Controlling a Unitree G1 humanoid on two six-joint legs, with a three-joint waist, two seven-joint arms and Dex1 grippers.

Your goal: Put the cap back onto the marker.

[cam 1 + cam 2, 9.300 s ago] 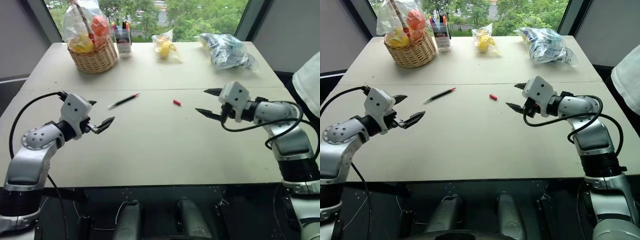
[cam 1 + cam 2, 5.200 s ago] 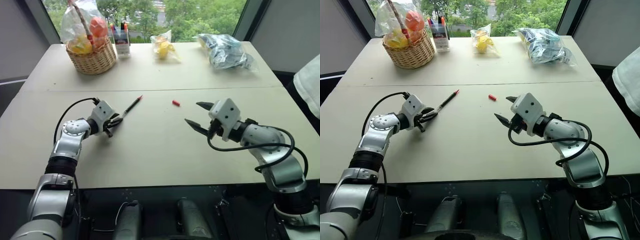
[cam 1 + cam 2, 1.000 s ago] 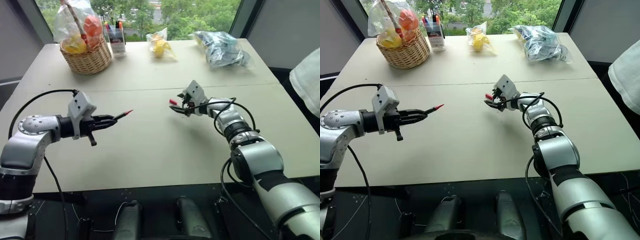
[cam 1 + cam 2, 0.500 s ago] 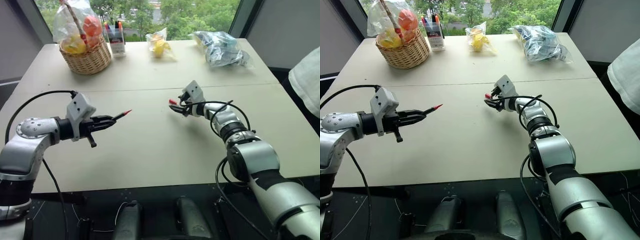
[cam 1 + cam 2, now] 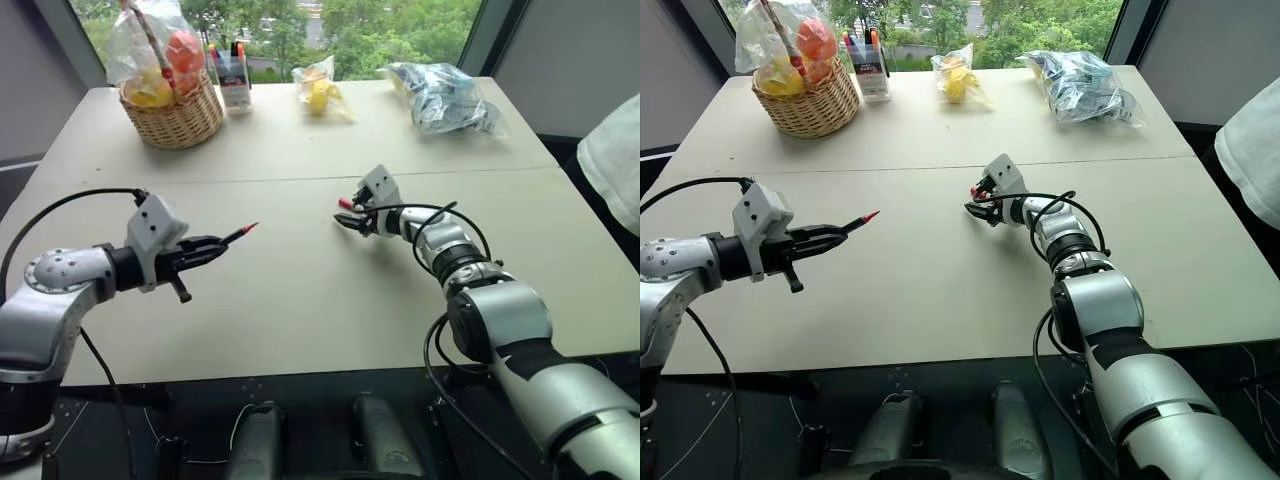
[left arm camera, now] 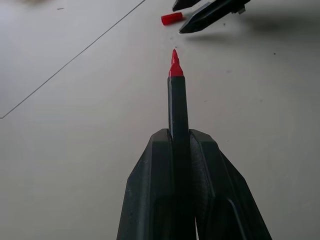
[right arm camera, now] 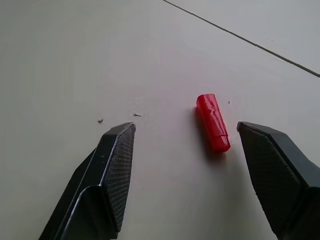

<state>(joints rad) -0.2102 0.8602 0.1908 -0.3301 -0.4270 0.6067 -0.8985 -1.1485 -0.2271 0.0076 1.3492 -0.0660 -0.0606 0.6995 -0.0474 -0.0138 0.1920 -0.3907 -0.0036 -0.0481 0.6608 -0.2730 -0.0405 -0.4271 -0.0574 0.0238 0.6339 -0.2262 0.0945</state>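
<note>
Black marker barrel's rear hidden inside clamped left pincer.

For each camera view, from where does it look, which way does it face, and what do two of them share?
Left and right eye views: from the head, forward and down over the table; both arms show.
Left wrist view: along the left gripper, shut on the marker; the cap lies beyond.
Right wrist view: along the open right gripper, facing the tabletop; the cap lies between its fingers.
Shared: both wrist views show the cap.
</note>
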